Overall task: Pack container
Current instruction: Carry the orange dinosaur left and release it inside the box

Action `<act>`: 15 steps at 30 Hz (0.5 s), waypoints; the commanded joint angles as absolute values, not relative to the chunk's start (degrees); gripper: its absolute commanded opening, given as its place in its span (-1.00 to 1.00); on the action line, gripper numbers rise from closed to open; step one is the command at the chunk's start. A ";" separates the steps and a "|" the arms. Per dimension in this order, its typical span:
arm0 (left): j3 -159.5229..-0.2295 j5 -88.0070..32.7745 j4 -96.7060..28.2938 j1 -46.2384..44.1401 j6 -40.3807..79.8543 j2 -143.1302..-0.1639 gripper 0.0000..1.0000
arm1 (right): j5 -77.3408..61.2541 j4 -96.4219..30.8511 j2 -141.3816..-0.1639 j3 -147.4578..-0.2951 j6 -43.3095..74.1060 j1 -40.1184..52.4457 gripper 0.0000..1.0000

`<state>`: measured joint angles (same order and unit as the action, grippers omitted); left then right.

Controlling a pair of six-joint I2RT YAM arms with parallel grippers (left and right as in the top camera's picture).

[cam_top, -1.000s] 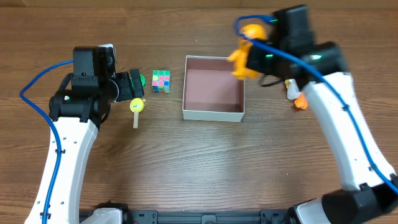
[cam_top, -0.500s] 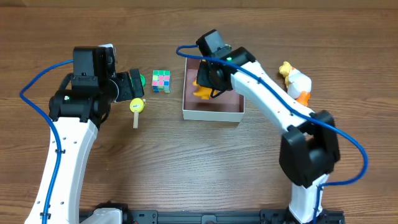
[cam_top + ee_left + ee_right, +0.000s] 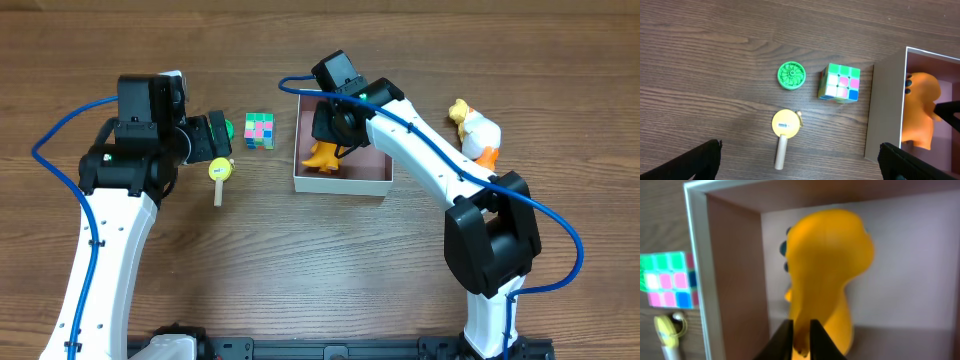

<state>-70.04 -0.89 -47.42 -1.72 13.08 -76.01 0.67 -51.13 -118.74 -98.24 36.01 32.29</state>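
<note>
The container point(image 3: 342, 184) is a square white box with a pinkish-brown inside, at the table's middle. My right gripper point(image 3: 329, 138) reaches into its left side, shut on the narrow end of an orange dinosaur toy point(image 3: 322, 156). In the right wrist view the fingers point(image 3: 801, 341) pinch the toy point(image 3: 827, 265) close to the container's left wall point(image 3: 700, 255). My left gripper point(image 3: 800, 162) is open and empty, above a yellow paddle toy point(image 3: 785, 123). The container's wall point(image 3: 885, 110) and the orange toy point(image 3: 920, 110) show at the left wrist view's right edge.
Left of the container lie a colourful puzzle cube point(image 3: 260, 130), a green disc point(image 3: 229, 128) and the yellow paddle toy point(image 3: 219, 172). A white and orange duck toy point(image 3: 475, 135) lies right of the container. The cube point(image 3: 840, 83) and the disc point(image 3: 790, 75) also show in the left wrist view.
My right arm has swung from the back right to over the container and lowered the orange toy into its left side. The duck toy came fully into view. The left arm has not moved.
</note>
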 commanded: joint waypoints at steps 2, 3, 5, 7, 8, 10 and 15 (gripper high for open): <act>-71.35 -0.69 -47.40 -1.04 11.77 -76.40 1.00 | 4.43 -52.05 -117.75 -98.50 35.42 29.91 -0.92; -71.35 -0.69 -47.40 -1.04 11.77 -76.40 1.00 | 4.45 -52.23 -117.75 -98.50 35.42 29.47 -0.92; -71.35 -0.69 -47.40 -1.04 11.77 -76.40 1.00 | 4.45 -52.99 -117.78 -98.48 35.42 28.23 -0.92; -71.35 -0.69 -47.40 -1.04 11.77 -76.40 1.00 | 4.47 -53.69 -117.78 -98.48 35.40 26.79 -0.92; -71.35 -0.69 -47.40 -1.04 11.75 -76.40 1.00 | 4.49 -53.67 -117.78 -98.48 35.40 26.41 -0.92; -71.35 -0.69 -47.40 -1.04 11.77 -76.40 1.00 | 5.43 -53.65 -117.71 -98.52 35.38 25.47 -0.92; -71.35 -0.69 -47.42 -1.04 11.77 -76.40 1.00 | 4.12 -53.87 -114.56 -99.02 30.37 21.04 -0.92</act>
